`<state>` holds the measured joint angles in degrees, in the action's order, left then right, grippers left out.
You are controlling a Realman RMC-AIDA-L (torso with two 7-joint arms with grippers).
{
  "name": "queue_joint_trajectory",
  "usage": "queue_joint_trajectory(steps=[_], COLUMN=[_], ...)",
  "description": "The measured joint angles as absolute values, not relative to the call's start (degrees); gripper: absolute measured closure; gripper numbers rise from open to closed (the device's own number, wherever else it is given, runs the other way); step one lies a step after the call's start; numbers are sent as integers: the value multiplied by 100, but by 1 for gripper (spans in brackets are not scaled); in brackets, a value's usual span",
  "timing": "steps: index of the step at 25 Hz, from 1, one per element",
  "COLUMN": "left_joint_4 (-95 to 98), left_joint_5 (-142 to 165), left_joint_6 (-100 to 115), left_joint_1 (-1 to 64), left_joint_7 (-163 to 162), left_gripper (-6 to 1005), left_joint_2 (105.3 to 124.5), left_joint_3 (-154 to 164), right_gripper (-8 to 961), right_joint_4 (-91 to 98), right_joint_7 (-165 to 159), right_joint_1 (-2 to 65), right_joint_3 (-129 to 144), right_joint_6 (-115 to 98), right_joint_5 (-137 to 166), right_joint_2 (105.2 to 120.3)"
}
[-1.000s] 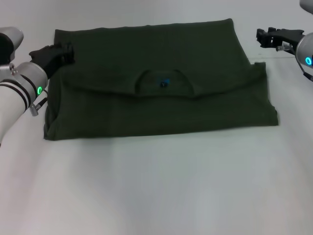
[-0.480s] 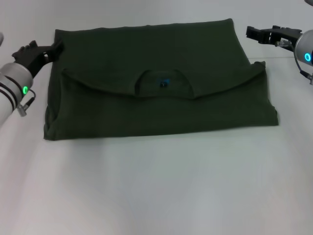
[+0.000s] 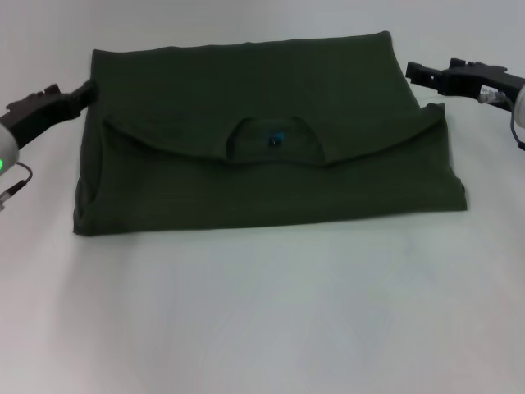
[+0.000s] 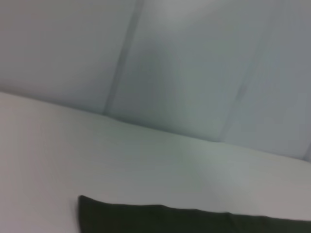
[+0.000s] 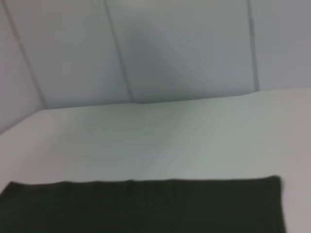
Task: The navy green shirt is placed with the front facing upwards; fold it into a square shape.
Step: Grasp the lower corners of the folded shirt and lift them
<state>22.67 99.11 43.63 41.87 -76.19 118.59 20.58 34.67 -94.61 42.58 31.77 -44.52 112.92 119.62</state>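
The shirt (image 3: 262,135) lay flat on the white table (image 3: 271,312), folded across so that its upper part lapped down over the lower, with the neck opening and a small blue label (image 3: 275,139) showing near the middle. No chest lettering was visible. The left gripper (image 3: 82,91) hung beside the shirt's far left corner, its dark fingers close to the cloth edge but holding nothing; they were parted. The right gripper (image 3: 413,71) hung just off the far right edge, also empty, its fingers wide open. Both arms were cut off by the frame edges. Each wrist view showed only a dark strip of shirt (image 4: 194,221) (image 5: 146,206) and a pale wall (image 5: 170,48)
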Motion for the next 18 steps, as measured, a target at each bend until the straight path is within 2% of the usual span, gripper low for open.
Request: queue_joint_trajectory(steps=[3,7,18], left_joint_4=[3125,3744,4074], left_joint_5=[9979,10566,13212], left_joint_6=[5048,5787,6321], left_joint_1=[3581,3193,3338], left_joint_7=[-8445,-9048,-10313], left_gripper=[276,275,274], left_joint_2=[11935,11921,11821], left_joint_3=[2834,2982,2990], right_gripper=[56,57,56], right_joint_4=[3639,3772,3726], right_joint_7=[-9449,-9402,-8795], right_joint_1=[4005,3750,3547], right_joint_3=[3180,3182,3182], right_joint_6=[-4933,-5493,-6441], right_joint_5=[11162,11033,10912], right_joint_2=[11968,11972,12013])
